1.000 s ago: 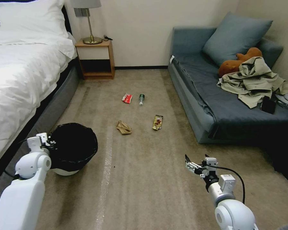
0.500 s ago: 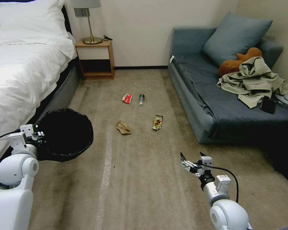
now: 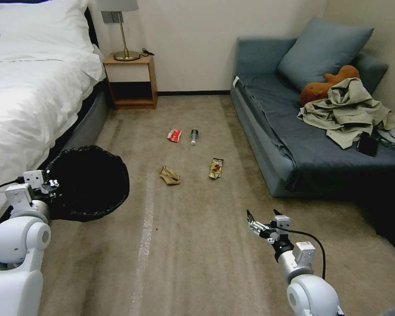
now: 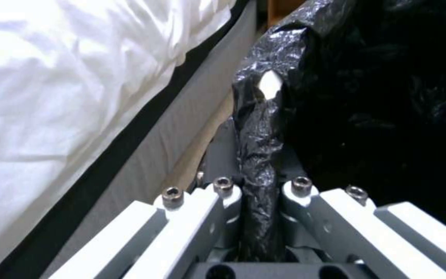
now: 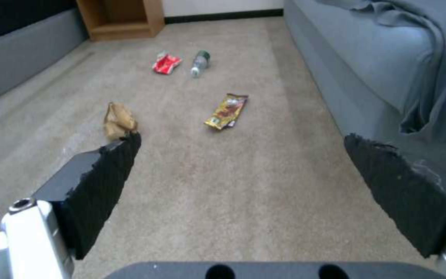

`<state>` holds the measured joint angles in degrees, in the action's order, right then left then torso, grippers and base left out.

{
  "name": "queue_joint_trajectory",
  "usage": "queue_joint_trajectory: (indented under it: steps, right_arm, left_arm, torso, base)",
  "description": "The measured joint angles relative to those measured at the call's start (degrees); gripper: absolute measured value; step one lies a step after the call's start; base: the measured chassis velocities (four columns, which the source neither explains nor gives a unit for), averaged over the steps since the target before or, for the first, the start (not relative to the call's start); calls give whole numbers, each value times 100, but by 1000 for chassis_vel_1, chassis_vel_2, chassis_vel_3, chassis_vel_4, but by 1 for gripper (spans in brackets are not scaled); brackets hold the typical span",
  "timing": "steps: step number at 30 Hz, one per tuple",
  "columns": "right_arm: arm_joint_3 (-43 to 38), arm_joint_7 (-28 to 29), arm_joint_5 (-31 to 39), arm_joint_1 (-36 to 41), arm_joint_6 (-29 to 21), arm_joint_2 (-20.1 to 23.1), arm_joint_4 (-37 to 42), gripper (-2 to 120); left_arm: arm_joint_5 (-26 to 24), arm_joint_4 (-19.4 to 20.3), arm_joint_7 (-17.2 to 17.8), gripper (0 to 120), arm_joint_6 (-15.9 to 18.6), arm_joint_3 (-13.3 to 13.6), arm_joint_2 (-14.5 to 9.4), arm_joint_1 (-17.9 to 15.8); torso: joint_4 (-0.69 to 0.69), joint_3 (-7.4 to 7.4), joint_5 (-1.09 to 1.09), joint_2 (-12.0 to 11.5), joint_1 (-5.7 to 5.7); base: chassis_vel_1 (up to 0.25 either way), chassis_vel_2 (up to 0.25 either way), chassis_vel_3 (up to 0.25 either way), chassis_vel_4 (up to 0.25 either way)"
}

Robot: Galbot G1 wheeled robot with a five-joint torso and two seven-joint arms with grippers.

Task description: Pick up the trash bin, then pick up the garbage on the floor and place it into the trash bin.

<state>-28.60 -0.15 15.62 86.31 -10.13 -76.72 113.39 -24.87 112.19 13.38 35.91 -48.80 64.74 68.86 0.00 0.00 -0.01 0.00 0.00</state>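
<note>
The trash bin, black-lined, hangs off the carpet beside the bed, tilted, with my left gripper shut on its rim; the left wrist view shows the bag-covered rim pinched between the fingers. The garbage lies mid-floor: a brown paper wad, a red-and-white wrapper, a small clear bottle and a gold-brown snack packet. My right gripper hovers open and empty over bare carpet, short of the packet. Its wrist view shows the wad, wrapper, bottle and packet ahead.
A white bed runs along the left and a blue sofa along the right, bearing a beige shirt and brown plush toy. A wooden nightstand with a lamp stands at the back wall. Carpet lies between.
The left arm lifted the bin off the floor and drew it left toward the bed, then held nearly still. The right gripper shifted slightly left.
</note>
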Motion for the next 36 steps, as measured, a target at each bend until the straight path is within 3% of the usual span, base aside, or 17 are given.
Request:
queue_joint_trajectory:
  steps: [13,36]
  right_arm:
    - [89,-21,-11,-161,40,3,-234,100]
    - [191,-21,26,-398,28,67,-530,100]
  left_arm:
    - [-18,-67,40,4,29,27,-40,-156]
    - [18,-289,68,4,20,65,-35,-354]
  torso:
    - [0,0,0,0,0]
    - [0,0,0,0,0]
  base:
    - [0,0,0,0]
    - [-67,58,64,-67]
